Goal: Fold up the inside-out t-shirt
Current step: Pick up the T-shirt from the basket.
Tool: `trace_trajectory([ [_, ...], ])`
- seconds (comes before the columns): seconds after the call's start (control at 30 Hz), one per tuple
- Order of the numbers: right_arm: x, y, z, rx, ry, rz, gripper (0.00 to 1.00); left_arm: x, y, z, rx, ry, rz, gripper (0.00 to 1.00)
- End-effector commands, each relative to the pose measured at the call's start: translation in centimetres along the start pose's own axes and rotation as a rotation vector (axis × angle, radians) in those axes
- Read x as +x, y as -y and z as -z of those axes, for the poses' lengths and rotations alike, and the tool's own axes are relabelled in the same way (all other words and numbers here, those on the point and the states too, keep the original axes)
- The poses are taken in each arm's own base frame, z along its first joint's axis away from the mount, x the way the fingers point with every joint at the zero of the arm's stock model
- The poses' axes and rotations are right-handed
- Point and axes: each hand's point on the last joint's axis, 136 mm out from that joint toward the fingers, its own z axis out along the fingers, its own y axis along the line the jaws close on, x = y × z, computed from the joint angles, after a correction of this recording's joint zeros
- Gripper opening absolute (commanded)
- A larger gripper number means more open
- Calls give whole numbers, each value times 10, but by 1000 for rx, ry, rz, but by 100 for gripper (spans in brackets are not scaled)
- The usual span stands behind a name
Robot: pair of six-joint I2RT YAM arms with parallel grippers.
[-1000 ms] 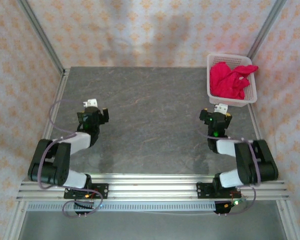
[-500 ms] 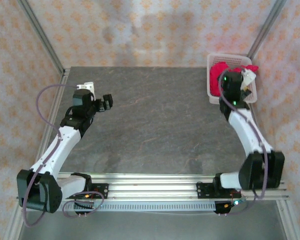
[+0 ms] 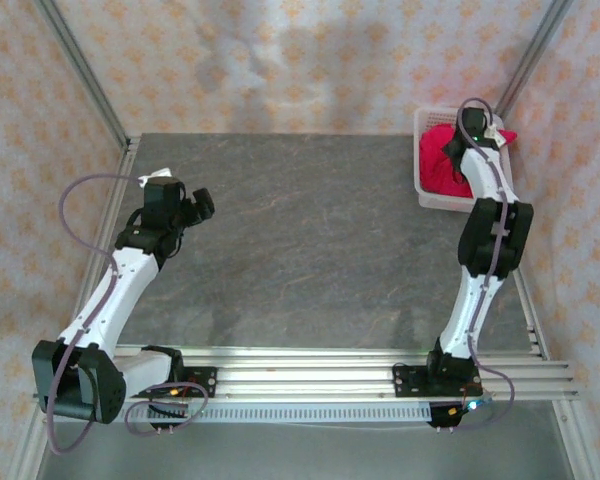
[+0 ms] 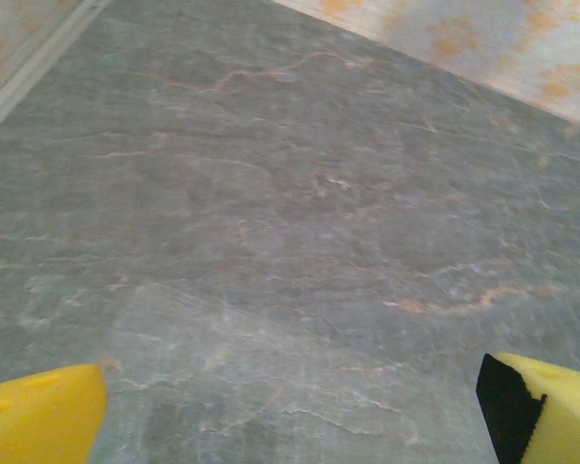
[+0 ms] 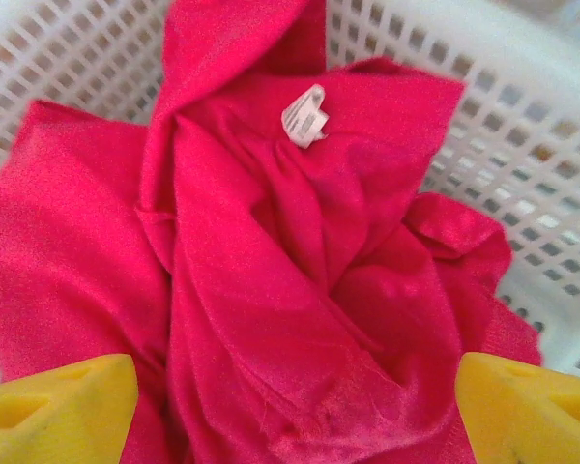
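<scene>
The inside-out t-shirt (image 5: 300, 290) is a crumpled crimson heap in a white mesh basket (image 5: 522, 116), its small white tag (image 5: 304, 116) lying on top. From above, the t-shirt (image 3: 440, 165) fills the basket (image 3: 427, 200) at the table's far right corner. My right gripper (image 5: 295, 406) hangs directly over the heap, its yellow fingers (image 5: 58, 411) wide apart with red folds between them. My left gripper (image 3: 202, 203) hovers open over the bare table at the left, with nothing between its yellow fingers (image 4: 39, 416).
The grey stone-patterned tabletop (image 3: 310, 240) stretches between the arms. Patterned walls and metal frame posts (image 3: 80, 70) close in the back and sides. The right arm (image 3: 485, 240) reaches up along the table's right edge.
The right arm has stretched from near its base out to the basket and now hangs over the shirt. The left arm has risen, staying open.
</scene>
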Motion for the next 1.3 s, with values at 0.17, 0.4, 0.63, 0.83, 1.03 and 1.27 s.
trace_trajectory([
  [0.17,23,4,-42,75,-108,52,79,-3,-12,1,-35,16,127,100],
  [0.4,11,-8,-27,9,-94,53,0,-4,-18,4,-71,19,125,100],
  [0.63,-36,-26,64,-183,27,-41,0,-8,1,15,33,-13,151,91],
  [0.83,-60,-49,157,-509,121,-113,0,-1,6,26,86,-30,209,87],
  [1.03,-77,-80,282,-962,212,-109,0,-1,13,35,142,-39,251,78],
  [1.27,-92,-69,433,-1214,365,-45,0,-2,28,44,232,-56,267,77],
])
